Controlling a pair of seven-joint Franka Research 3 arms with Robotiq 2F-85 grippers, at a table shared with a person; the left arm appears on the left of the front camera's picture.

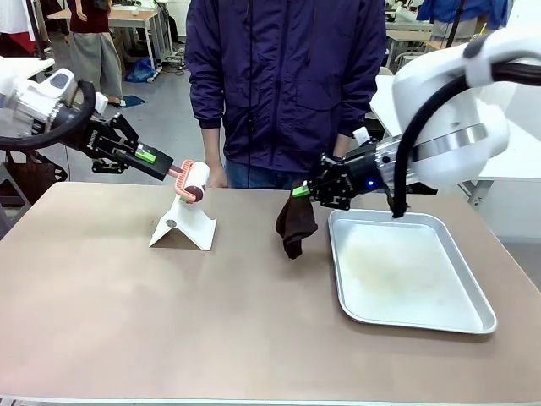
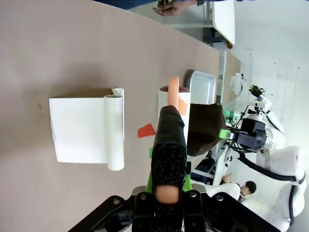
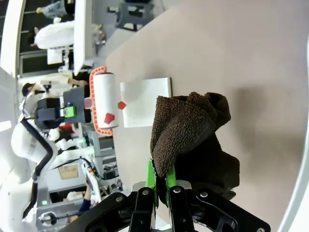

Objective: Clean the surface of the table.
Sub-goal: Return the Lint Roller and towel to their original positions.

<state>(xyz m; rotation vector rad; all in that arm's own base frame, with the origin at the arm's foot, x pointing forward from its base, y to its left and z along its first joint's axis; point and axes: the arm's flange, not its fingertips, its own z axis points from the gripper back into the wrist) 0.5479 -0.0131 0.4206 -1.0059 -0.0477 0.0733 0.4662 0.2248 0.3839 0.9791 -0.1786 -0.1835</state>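
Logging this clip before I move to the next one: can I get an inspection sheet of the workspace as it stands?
Surface: the table, matte brown top, no spills seen.
Job's things: lint roller with orange handle, held above its white stand; dark brown cloth hanging just above the tabletop.
Clutter: silver tray, empty, faintly stained.
Grippers: left gripper shut on the roller handle; right gripper shut on the cloth.
Cables: black hose along the right arm.
Surroundings: person standing at the far edge.
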